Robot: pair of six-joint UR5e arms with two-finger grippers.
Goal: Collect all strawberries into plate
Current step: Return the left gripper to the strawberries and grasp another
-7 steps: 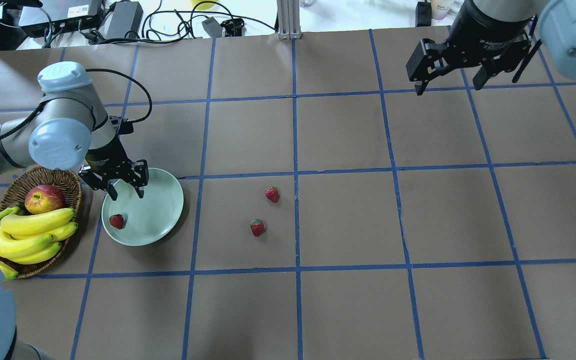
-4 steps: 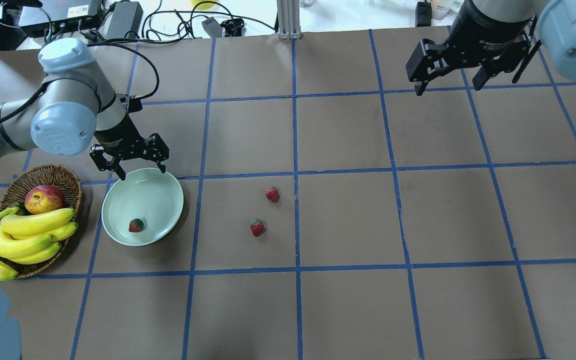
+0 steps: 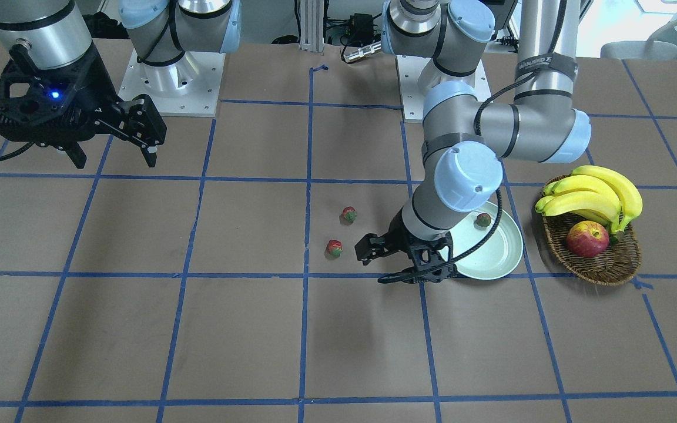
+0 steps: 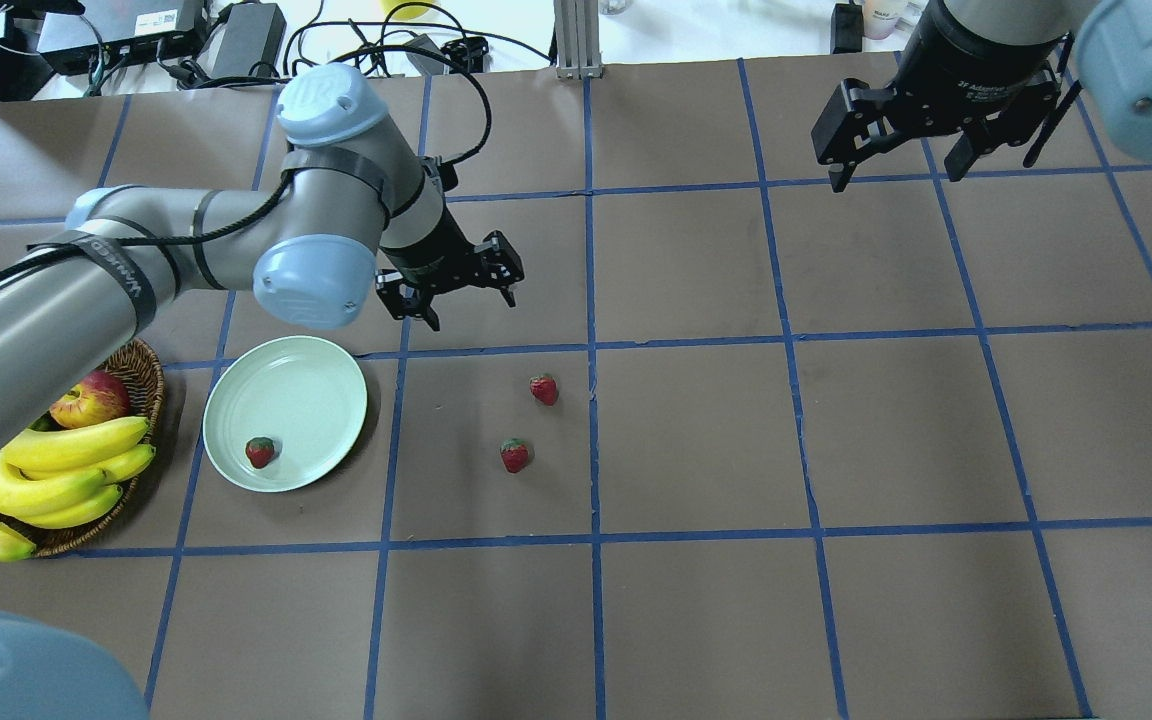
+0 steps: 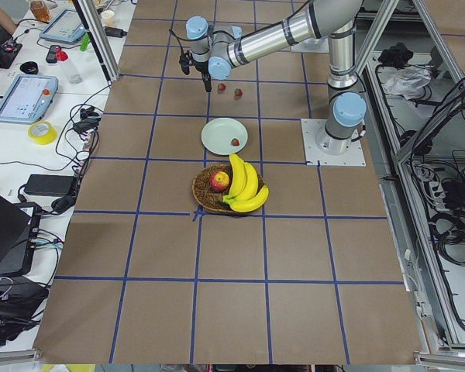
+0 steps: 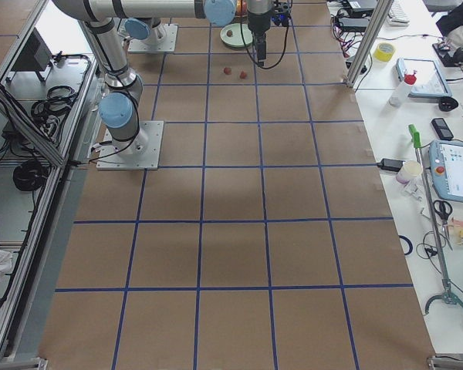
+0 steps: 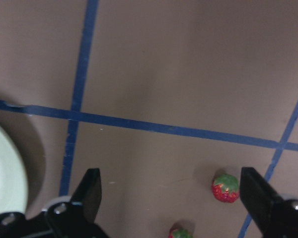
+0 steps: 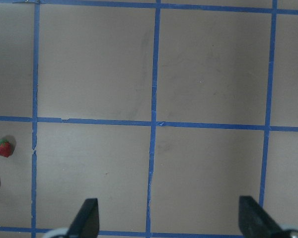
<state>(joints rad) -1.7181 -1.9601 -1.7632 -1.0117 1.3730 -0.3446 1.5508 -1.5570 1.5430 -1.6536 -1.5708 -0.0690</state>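
Left fingers spread wide, empty. Centre over nearer small red green-topped strawberry, squeeze gently, don't nudge second strawberry; then round pale-mint plate.

Open room all round two loose strawberries, plate reachable from above, basket beside it, apparently not touching

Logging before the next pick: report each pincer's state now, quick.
Left pincer: open, holding nothing.
Right pincer: open, holding nothing.
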